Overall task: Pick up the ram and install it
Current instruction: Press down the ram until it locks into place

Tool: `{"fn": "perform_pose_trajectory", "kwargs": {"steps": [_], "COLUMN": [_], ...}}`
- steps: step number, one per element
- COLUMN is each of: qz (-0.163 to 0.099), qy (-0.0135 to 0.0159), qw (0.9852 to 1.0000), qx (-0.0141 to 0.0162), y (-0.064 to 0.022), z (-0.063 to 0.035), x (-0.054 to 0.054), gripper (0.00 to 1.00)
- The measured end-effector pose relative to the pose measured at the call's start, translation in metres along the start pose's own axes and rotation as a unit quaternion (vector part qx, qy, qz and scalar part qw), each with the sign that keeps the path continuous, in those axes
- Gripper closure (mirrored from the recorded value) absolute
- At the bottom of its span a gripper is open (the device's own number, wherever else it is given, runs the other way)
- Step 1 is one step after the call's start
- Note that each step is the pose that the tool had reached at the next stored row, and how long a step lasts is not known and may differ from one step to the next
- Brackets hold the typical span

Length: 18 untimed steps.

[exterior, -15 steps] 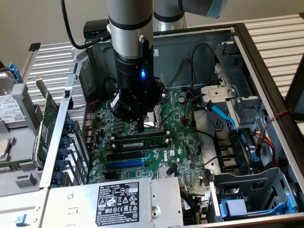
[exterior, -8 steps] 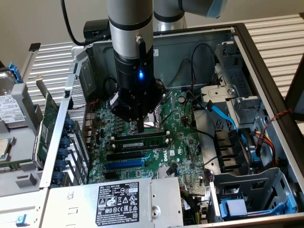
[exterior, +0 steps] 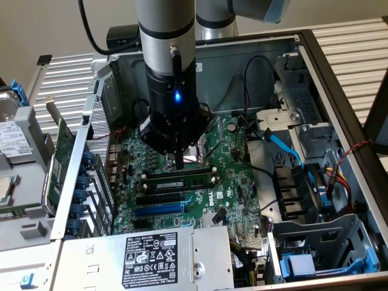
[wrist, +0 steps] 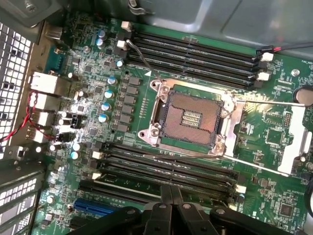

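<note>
The silver power box (exterior: 145, 257) with its black sticker sits nearest, at the front of the open computer case (exterior: 339, 91). Just past it lies the green main board (exterior: 233, 182) with a blue slot (exterior: 159, 209) and long black slots (exterior: 176, 189). The ram (exterior: 180, 180) — a thin green stick — lies in one of those black slots, running sideways. The robot's hand (exterior: 179, 162) hangs right over the ram, its fingers pressed together with the tips down at the stick's top edge. In the wrist view the hand (wrist: 171, 193) points at the black slots (wrist: 161, 169), beside the open square chip socket (wrist: 191, 117). Farther back are blue cables (exterior: 285, 145) and the case's grey back wall.
</note>
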State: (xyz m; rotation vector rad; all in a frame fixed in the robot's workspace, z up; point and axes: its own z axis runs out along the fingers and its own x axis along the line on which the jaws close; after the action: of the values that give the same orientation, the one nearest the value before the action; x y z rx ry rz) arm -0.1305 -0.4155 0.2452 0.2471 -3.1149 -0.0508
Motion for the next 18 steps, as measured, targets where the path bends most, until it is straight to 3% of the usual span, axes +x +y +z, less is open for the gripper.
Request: {"fn": "perform_pose_trajectory", "kwargs": {"steps": [5, 9, 18], "qz": [0.026, 0.043, 0.086], "qy": [-0.0002, 0.0003, 0.0001], "qw": [0.9997, 0.999, 0.9961], "qx": [0.004, 0.0112, 0.0167], "y": [0.0, 0.0, 0.0], "z": [0.0, 0.0, 0.0], "x": [0.0, 0.0, 0.0], "gripper": [0.9, 0.9, 0.9]}}
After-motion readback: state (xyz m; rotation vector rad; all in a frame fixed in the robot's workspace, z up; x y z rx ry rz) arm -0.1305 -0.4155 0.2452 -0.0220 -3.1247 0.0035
